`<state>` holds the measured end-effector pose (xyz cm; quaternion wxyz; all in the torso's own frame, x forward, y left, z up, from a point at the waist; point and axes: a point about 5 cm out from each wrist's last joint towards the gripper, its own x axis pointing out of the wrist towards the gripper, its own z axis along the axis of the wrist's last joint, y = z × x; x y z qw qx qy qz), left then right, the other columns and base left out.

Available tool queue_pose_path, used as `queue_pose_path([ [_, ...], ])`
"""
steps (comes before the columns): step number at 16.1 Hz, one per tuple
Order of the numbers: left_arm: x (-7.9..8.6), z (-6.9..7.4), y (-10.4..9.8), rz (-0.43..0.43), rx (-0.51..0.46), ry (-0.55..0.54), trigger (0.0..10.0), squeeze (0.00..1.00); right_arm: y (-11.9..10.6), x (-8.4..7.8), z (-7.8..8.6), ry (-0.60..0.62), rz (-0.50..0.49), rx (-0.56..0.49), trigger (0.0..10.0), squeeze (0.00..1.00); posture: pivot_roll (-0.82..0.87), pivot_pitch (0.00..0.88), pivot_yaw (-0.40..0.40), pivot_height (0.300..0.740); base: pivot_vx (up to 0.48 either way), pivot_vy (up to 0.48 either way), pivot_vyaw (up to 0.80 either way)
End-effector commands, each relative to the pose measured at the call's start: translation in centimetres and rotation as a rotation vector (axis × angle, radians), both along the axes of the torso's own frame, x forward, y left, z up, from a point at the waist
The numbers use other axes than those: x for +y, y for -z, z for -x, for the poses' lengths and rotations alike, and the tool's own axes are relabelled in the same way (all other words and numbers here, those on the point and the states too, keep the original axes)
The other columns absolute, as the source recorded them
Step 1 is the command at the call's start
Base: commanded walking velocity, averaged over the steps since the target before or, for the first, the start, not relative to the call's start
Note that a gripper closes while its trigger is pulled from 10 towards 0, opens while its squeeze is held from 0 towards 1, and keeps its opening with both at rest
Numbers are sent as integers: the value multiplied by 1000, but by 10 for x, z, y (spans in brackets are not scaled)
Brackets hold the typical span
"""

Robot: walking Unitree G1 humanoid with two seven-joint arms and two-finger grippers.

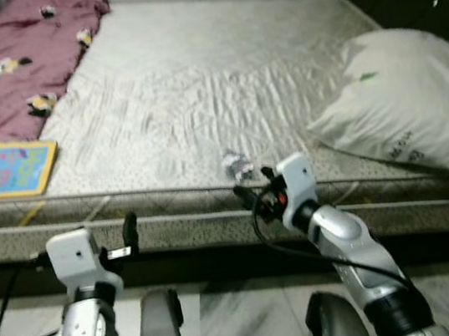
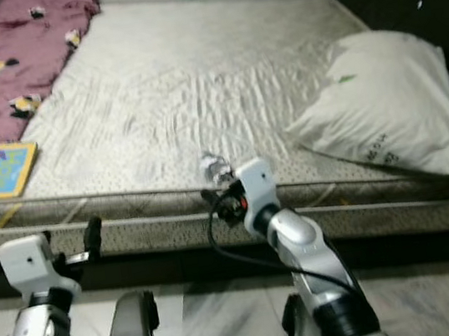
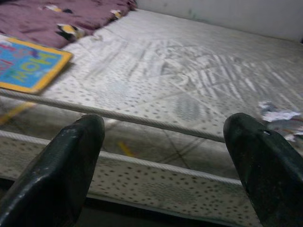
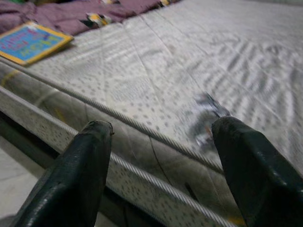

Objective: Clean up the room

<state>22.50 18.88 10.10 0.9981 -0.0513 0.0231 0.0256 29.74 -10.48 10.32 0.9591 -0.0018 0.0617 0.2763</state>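
Right gripper (image 1: 254, 187): jaws spread wide, nothing between them, held just off the near edge of the bed (image 1: 197, 96), level w/ the mattress top. Crumpled paper (image 1: 238, 166) lies on the mattress right by that edge, just beyond the jaws; in the right wrist view it sits blurred (image 4: 207, 120) close to one finger (image 4: 255, 175), not touching.

Left gripper (image 1: 129, 233): jaws also wide apart, empty, lower, in front of the mattress side, well left of the paper.

Open mattress beyond the paper up to the wall. Book (image 1: 6, 168) w/ yellow border flat at the left near corner, next to the purple blanket (image 1: 13, 56). White pillow (image 1: 405, 103) on the right side, overhanging the near edge a bit.

Left wrist view picks up the paper (image 3: 279, 116) off past one finger, plus the mattress piping. Eye views add pale floor (image 1: 247, 321) below the bed edge.
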Motion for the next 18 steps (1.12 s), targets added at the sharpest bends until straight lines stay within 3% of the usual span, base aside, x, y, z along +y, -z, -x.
queue_pose_path([
  [1,-3,0,-3,-1,-7,17,10000,0,1,-4,0,5,2,3,10000,0,-14,0,-93,515,251,0,0],
  [18,-3,-3,-3,1,-3,24,10000,0,1,-4,-1,4,-8,10,10000,0,-19,3,-93,515,279,0,0],
])
